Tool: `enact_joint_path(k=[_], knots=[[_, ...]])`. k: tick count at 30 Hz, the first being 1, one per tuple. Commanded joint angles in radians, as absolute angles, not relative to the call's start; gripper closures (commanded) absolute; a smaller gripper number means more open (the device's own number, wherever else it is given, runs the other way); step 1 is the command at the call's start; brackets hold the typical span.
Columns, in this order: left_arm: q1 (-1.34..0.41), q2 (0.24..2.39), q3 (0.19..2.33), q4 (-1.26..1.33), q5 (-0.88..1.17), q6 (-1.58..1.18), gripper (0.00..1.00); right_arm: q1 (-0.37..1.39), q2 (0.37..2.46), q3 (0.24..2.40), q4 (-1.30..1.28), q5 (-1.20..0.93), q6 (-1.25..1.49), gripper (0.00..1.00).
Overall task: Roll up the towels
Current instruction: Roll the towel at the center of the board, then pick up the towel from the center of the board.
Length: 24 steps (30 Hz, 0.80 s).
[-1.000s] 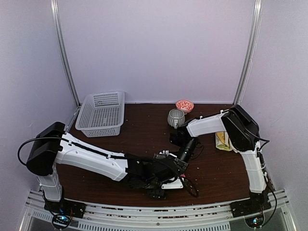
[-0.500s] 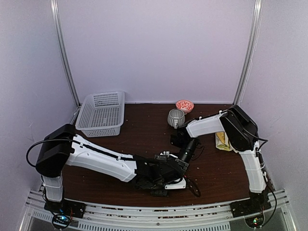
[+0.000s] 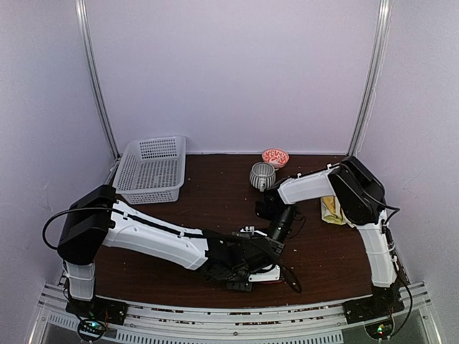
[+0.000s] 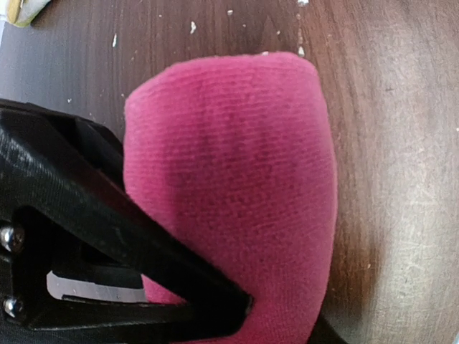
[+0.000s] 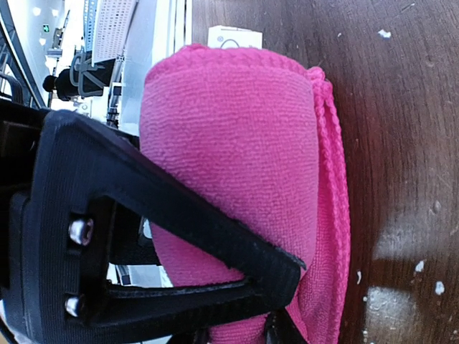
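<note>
A bright pink towel (image 4: 237,179), rolled into a thick cylinder, lies on the dark wooden table (image 4: 401,143). My left gripper (image 4: 283,319) has a jaw on each side of the roll, with the black finger (image 4: 107,215) pressed into its left side. The same pink towel (image 5: 229,143) fills the right wrist view, its loose hemmed edge trailing on the right. My right gripper (image 5: 287,301) is shut on it. In the top view both grippers, left (image 3: 251,269) and right (image 3: 276,233), meet at the front centre and hide the roll. A folded yellow towel (image 3: 331,209) lies by the right arm.
A white mesh basket (image 3: 150,170) stands at the back left. A grey ribbed cup (image 3: 262,175) and a small pink-patterned bowl (image 3: 275,157) stand at the back centre. A small white card (image 5: 233,36) lies just beyond the roll's end.
The left arm has shifted right toward the roll and its jaws have narrowed onto the pink towel. The right arm has stayed where it was.
</note>
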State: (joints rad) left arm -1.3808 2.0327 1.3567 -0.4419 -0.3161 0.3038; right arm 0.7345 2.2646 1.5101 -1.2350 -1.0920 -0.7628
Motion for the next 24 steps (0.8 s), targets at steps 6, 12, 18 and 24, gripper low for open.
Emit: enact_joint_path(k=[6,12,18,24], knots=[[-1.343,2.065,1.358,-0.424,-0.238,0.312,0.75,0.682,2.178,1.507,-1.325,-0.892,-0.899,0.55],[-1.332,1.991,1.331,-0.412,-0.243,0.354,0.88,0.582,1.886,1.530,-1.327,-0.807,-0.870,0.39],[-1.281,1.882,1.302,-0.398,-0.262,0.398,0.94,0.470,1.579,1.366,-1.090,-0.719,-0.686,0.37],[-1.206,1.772,1.265,-0.390,-0.295,0.480,0.98,0.436,1.430,1.104,-0.962,-0.721,-0.653,0.36]])
